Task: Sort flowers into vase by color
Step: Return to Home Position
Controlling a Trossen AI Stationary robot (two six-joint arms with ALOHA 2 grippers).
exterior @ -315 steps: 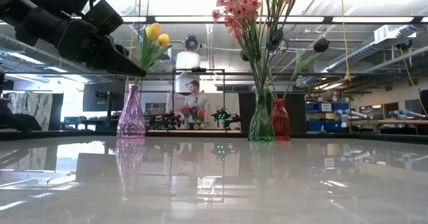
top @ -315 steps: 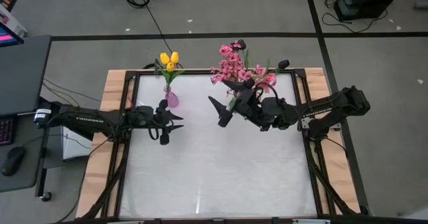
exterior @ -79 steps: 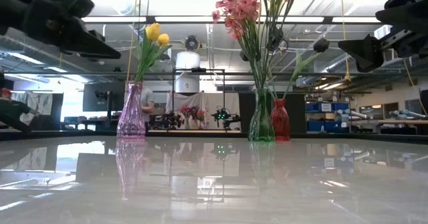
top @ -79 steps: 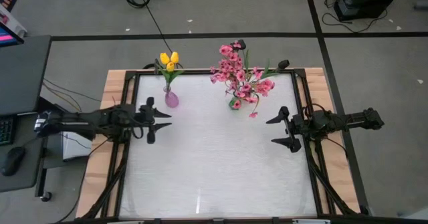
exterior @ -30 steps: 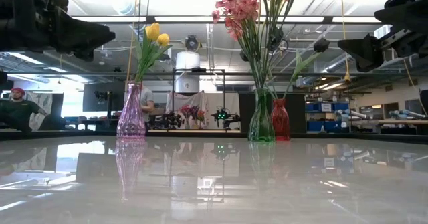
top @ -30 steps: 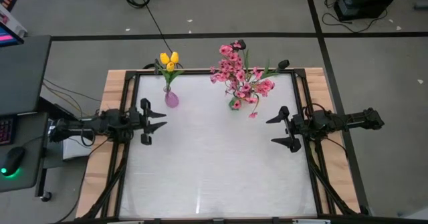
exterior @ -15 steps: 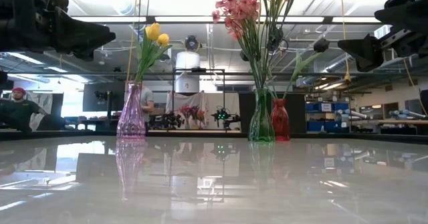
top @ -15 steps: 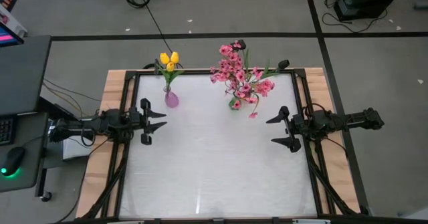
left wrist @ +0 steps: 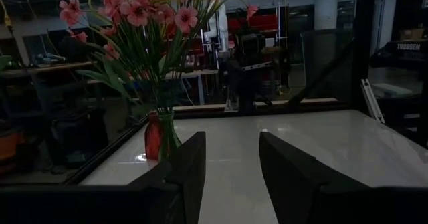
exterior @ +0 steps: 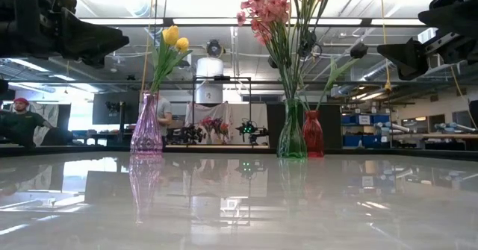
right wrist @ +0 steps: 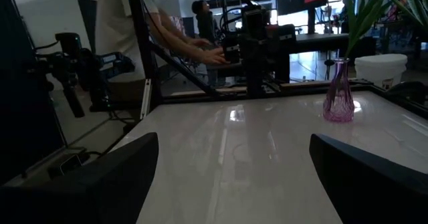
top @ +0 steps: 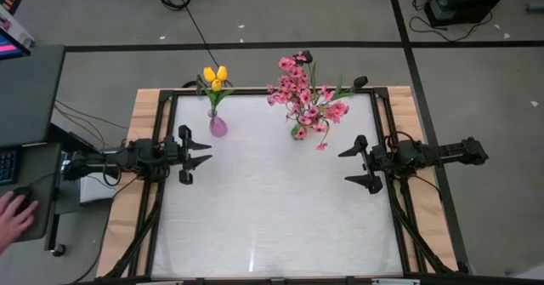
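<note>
Landmark: green vase (top: 299, 133), at far edge of table (top: 272, 234). Pink blossoms (top: 302, 94) are held in it. Red vase (exterior: 313, 134) is set just beside it on the R-arm side, w/ dark tulips (top: 360, 82) rising above. Purple vase (top: 218, 126) w/ yellow tulips (top: 215, 76) is placed well apart from it on the L-arm side. No stems are seen lying on the table, so sorting is judged done.

Change: approx. 10 s back, R gripper (top: 344, 168) was seen right at the green vase. It is now parked well clear of it toward the R edge, fingers spread wide, nothing held, unmoved over the last few sec. L gripper (top: 200, 153) has been drawn further back from the green vase, beyond the purple vase; fingers part-open, empty. A person's hand (top: 12, 219) is now seen at the desk (top: 30, 106), far past the L arm. Homing is judged all but complete; no more flower work is called for.
</note>
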